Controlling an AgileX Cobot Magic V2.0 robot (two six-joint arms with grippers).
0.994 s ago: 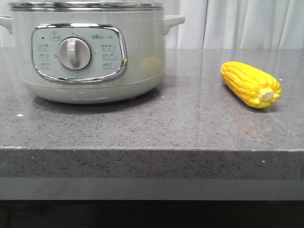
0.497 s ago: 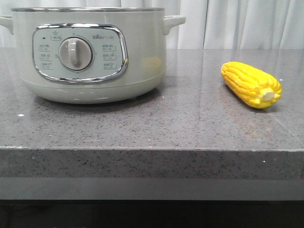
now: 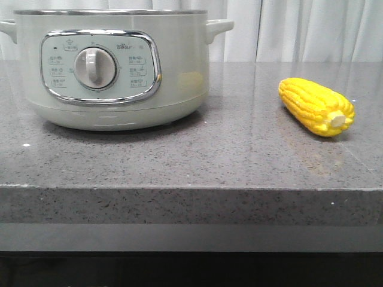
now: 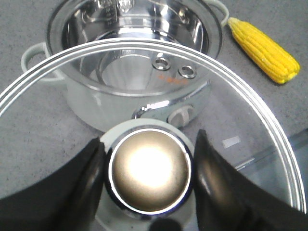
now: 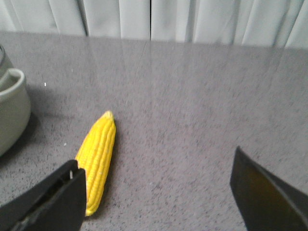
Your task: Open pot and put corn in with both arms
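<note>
Only the wrist views show the arms; the front view shows neither pincer nor lid, just the pot [image 3: 114,69] at the left of the grey speckled surface [image 3: 227,161] and the corn [image 3: 316,106] lying well apart to its right, pale stub end toward the camera.

From the left wrist view, the left pincer [image 4: 150,168] is clamped on the round metal knob [image 4: 150,171] of the glass lid [image 4: 231,96], one dark finger [image 4: 89,173] on each side of the knob and touching it. The lid, clear with a steel rim, is held above the pot [image 4: 86,103] and off it, tilted across the view. Through and past the glass the pot stands open: its shiny steel inner bowl [image 4: 144,29] is bare, with nothing in it. The dial and part of the chrome panel show under the lid's edge. The corn [image 4: 263,50] lies on the surface beyond the pot's side handle, not touching it.

From the right wrist view, the right pincer [image 5: 159,192] is spread wide and holds nothing, its two dark fingers [image 5: 53,199] far apart. The corn [image 5: 97,159] lies on the surface just by one finger, its tapered tip pointing away toward the white curtains [image 5: 154,19]. A pale-green edge of the pot [image 5: 12,113] shows at one side, near the corn but apart from it.
</note>
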